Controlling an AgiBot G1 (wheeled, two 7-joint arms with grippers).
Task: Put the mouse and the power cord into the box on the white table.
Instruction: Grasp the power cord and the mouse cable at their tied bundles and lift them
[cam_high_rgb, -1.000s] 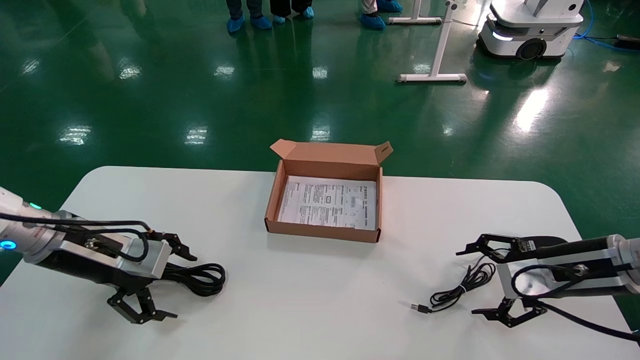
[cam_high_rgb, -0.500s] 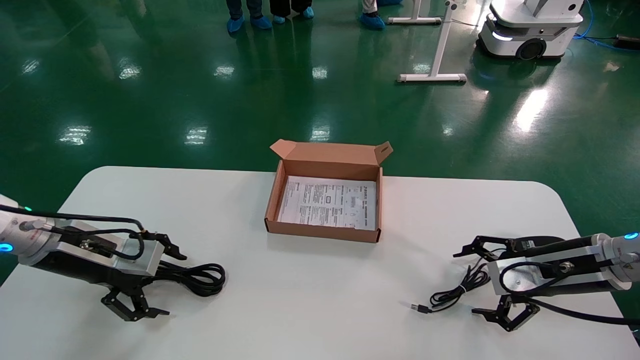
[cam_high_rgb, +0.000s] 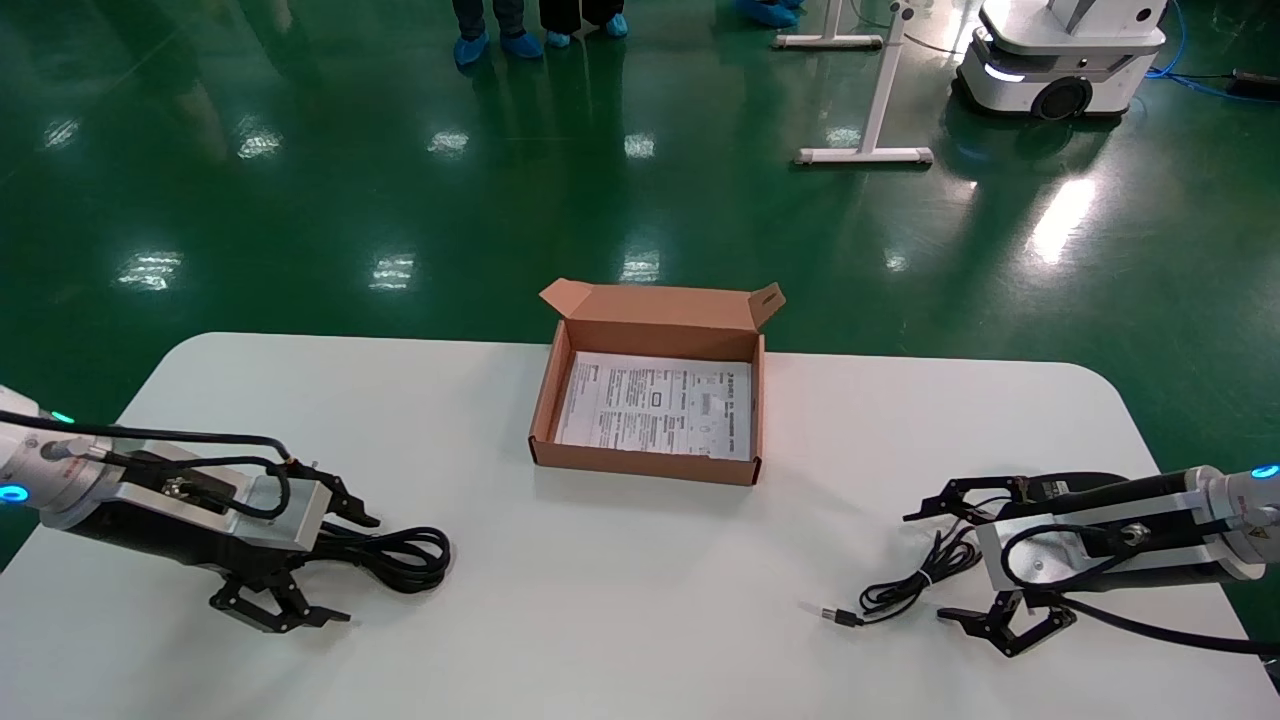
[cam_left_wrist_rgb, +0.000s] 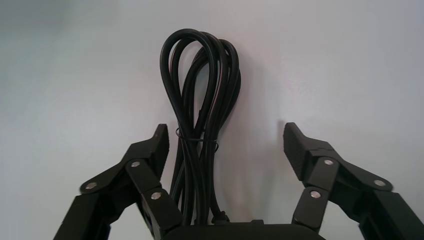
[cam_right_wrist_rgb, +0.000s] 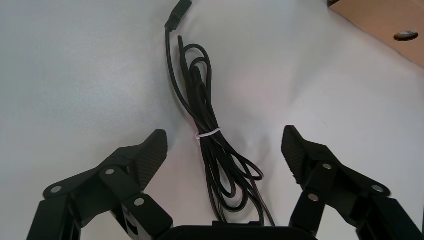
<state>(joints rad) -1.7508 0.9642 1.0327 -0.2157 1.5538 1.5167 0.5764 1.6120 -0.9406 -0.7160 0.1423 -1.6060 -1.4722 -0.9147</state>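
On the white worktop (cam_high_rgb: 640, 600), near its left end, my left gripper (cam_high_rgb: 330, 565) is hovering low with its jaws spread wide on either side of the power cord (cam_left_wrist_rgb: 202, 125), which is lying coiled and untouched between them. Near the right end, my right gripper (cam_high_rgb: 960, 565) is likewise sitting with jaws apart, straddling the mouse's thin bundled cable (cam_right_wrist_rgb: 215, 145); the mouse (cam_high_rgb: 1085, 482) itself is lying mostly hidden behind that arm. Between both arms, toward the far edge, the box (cam_high_rgb: 645, 462) is standing open, a printed sheet (cam_high_rgb: 655, 405) lining its bottom.
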